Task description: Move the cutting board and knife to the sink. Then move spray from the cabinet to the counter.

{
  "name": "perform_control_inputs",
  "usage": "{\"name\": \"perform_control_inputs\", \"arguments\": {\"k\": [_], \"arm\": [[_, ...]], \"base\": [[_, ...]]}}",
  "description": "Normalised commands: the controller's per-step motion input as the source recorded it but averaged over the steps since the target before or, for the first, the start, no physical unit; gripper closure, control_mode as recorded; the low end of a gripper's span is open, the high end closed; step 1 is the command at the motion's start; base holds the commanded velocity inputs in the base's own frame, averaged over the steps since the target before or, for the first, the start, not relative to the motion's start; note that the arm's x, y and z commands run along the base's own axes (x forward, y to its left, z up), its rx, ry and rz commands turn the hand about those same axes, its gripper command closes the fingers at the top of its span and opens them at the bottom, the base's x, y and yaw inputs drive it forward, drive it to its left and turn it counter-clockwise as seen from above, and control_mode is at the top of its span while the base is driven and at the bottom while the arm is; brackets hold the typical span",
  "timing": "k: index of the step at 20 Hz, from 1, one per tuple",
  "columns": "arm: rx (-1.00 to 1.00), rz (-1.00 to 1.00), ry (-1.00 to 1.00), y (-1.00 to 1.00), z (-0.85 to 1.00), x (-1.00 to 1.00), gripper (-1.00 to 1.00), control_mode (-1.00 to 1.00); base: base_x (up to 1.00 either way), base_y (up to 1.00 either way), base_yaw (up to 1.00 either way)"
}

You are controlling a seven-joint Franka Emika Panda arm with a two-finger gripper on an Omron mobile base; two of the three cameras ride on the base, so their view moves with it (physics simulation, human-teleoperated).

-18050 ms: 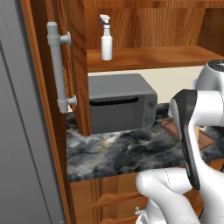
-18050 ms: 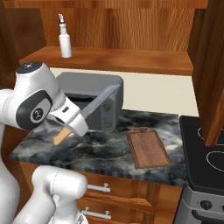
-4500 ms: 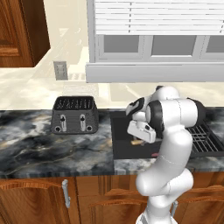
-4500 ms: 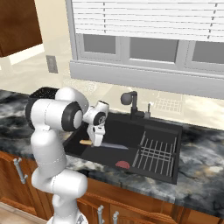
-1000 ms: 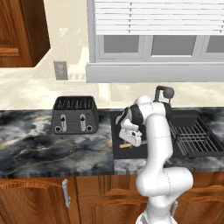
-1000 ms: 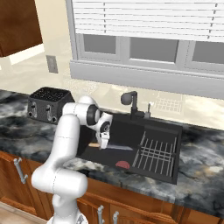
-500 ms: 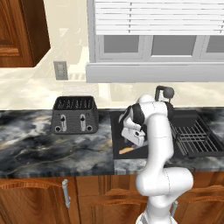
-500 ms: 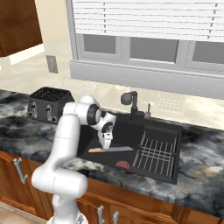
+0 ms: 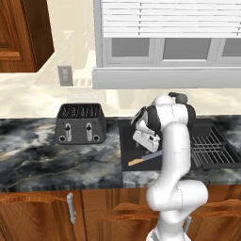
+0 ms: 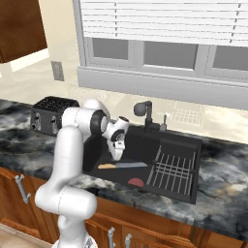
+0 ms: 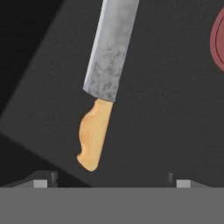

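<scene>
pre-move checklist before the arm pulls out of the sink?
1. Knife lies flat on the sink floor: ok.
2. Gripper open, fingertips apart, nothing between them: ok.
3. Gripper clear above the knife, not touching: ok.
4. Cutting board in the sink: no.
5. Faucet stands behind the gripper, apart from it: ok.
6. Dish rack lies to one side of the knife, untouched: ok.
</scene>
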Motion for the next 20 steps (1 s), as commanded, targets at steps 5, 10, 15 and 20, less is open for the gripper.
{"name": "perform_control_inputs", "arguments": {"k": [5,10,15,20], "arm": [[0.0,0.11,0.0,-0.03,1.0,-0.49,-1.0,-1.0],[0.0,0.23,-0.11,0.0,1.0,-0.97,-1.0,-1.0],[0.0,0.28,-0.25,0.0,1.0,-1.0,-1.0,-1.0],[0.0,0.3,-0.35,0.0,1.0,-1.0,-1.0,-1.0]], "base": [[0.0,0.0,0.0],[0.0,0.0,0.0],[0.0,0.0,0.0],[0.0,0.0,0.0]]}}
